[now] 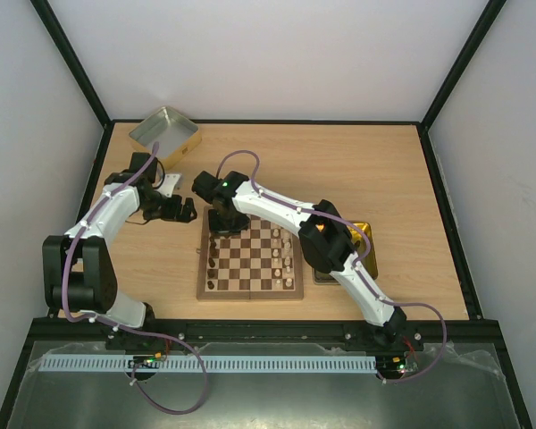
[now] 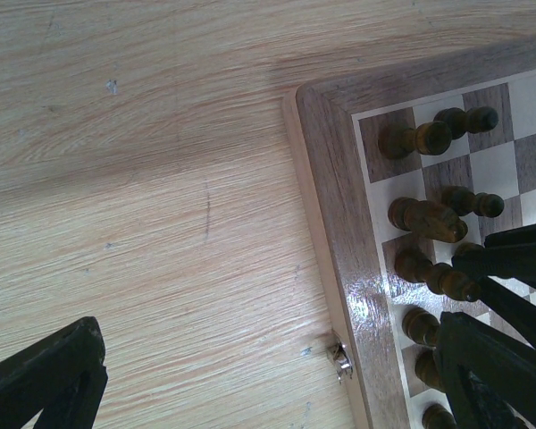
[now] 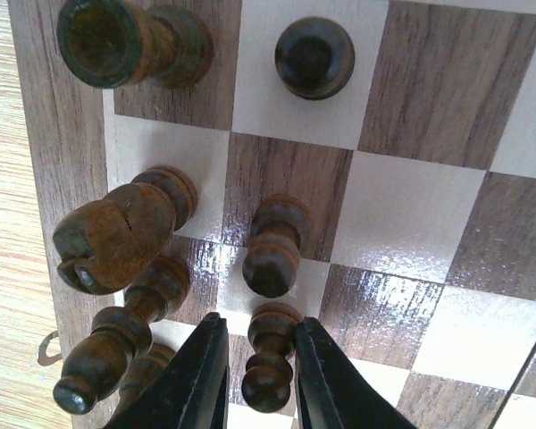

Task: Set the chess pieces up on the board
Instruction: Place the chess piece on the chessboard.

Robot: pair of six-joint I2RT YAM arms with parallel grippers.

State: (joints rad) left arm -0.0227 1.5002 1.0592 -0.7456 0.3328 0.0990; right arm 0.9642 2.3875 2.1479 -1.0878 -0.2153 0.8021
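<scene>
**A:** What stood farthest left?

**B:** A silver tin [image 1: 165, 136], open side up, at the far left corner of the table [image 1: 339, 170]. Nearer than that hung the left gripper [image 2: 270, 332], above bare wood just beside the far left corner of the board [image 1: 250, 296]. Its jaws were spread wide and had hold of nothing.

**A:** And the board itself?

**B:** It lay flat on the near half of the table, between the two arms. The dark chess pieces [image 1: 213, 265] stood along its left side. A small metal latch [image 2: 341, 357] showed on the outer edge there.

**A:** Where was the right gripper?

**B:** The right gripper [image 3: 260, 323] reached across to that same far left corner and was down among the dark men. Its jaws were only a little apart, one finger on each side of a dark pawn [image 3: 266, 362] that stood on the board. A sliver of board showed between one finger and the pawn, so nothing was clamped. A knight [image 3: 116, 237] stood just beside it, with a rook [image 3: 103, 40] beyond on the corner square.

**A:** Farther right?

**B:** The cream chess pieces [image 1: 288, 262] stood along the board's right side. Just off that rim sat a gold tin [image 1: 364, 232], partly hidden under the right arm.
</scene>
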